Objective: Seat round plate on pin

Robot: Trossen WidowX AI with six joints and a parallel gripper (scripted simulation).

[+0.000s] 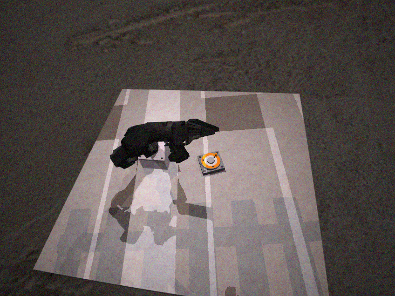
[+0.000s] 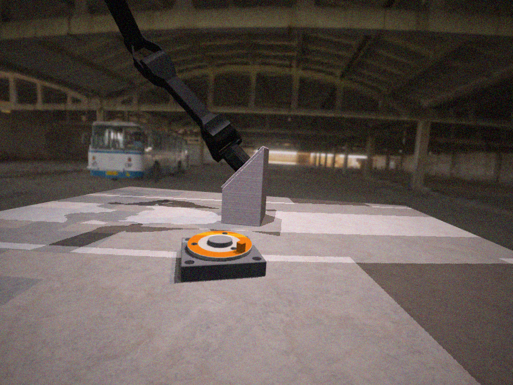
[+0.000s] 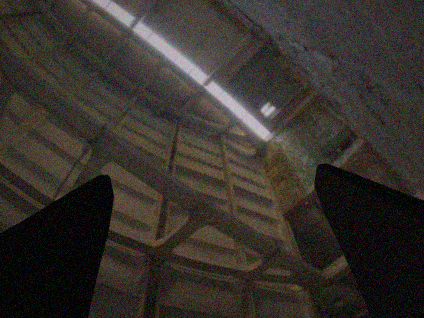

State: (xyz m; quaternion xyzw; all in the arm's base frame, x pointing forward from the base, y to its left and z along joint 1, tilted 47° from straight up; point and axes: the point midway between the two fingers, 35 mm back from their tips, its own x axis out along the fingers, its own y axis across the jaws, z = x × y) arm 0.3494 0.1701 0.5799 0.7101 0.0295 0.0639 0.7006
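Base (image 2: 222, 267) nearest; plate (image 2: 198, 246) uncovered; fingers apart, aloft.

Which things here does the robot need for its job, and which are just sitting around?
For the job:
- round plate with orange tab
- post
- base
- the tool, open and empty
- grey wedge block, the arm's mount

Just around:
- patterned mat
- bus far behind

Open room rings the plate (image 1: 210, 160); only the grey block (image 2: 245, 194) stands near.
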